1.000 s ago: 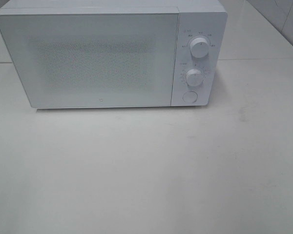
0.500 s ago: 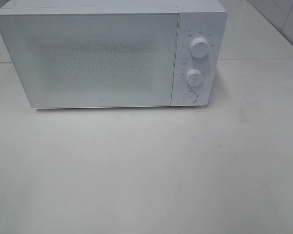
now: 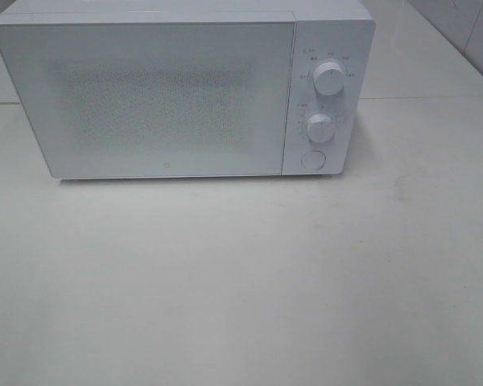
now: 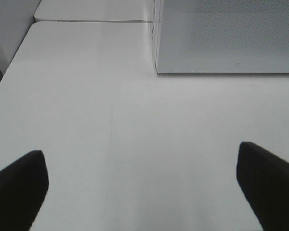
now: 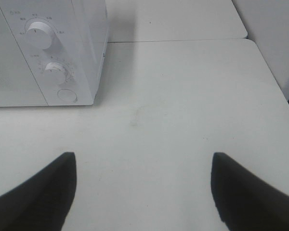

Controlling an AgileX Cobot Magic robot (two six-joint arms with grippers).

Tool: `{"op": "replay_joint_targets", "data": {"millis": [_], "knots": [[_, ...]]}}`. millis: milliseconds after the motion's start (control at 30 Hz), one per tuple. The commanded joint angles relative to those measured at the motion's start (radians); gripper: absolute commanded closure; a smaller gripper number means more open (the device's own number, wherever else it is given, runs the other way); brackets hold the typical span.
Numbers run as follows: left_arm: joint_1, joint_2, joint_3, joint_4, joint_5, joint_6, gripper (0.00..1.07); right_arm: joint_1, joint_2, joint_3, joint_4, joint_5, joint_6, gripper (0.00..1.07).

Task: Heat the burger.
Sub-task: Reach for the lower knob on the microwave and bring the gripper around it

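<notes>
left gripper (image 4: 139,161) and right gripper (image 5: 143,163) are held spread, nothing gripped, over the desk (image 3: 241,281). risk: the microwave (image 3: 338,40) at the far edge is shut and its door (image 3: 145,96) frosted, so an empty run could be started. burger is not seen in any view; its offset from the grippers can't be given.

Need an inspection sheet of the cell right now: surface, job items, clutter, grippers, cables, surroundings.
Surface: white table, faint smudge right of the microwave.
Job's things: burger not in view. Microwave has its door shut, and its inside cannot be made out through the frosted window. Two knobs and a round button on its panel.
Clutter: nothing seen.
Grippers: left gripper and right gripper have jaws wide apart, holding nothing, above the table.
Cables: nothing seen.
Surroundings: second tabletop behind, tiled wall far right.
</notes>
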Motion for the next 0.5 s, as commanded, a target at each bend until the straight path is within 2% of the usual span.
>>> {"op": "replay_joint_targets", "data": {"millis": [33,100,200,267,500], "knots": [[0.001,-0.025,0.003,-0.006,-0.008,0.000,0.08,-0.008,0.048,-0.013,-0.005,-0.073,-0.002,0.32],[0.001,-0.025,0.003,-0.006,-0.008,0.000,0.08,-0.008,0.135,-0.013,-0.005,-0.146,-0.002,0.32],[0.001,-0.025,0.003,-0.006,-0.008,0.000,0.08,-0.008,0.153,-0.013,-0.005,-0.163,-0.002,0.32],[0.001,-0.025,0.003,-0.006,-0.008,0.000,0.08,-0.008,0.243,-0.013,-0.005,-0.243,-0.002,0.32],[0.001,-0.025,0.003,-0.006,-0.008,0.000,0.08,-0.008,0.363,-0.013,-0.005,-0.350,-0.002,0.32]]}}
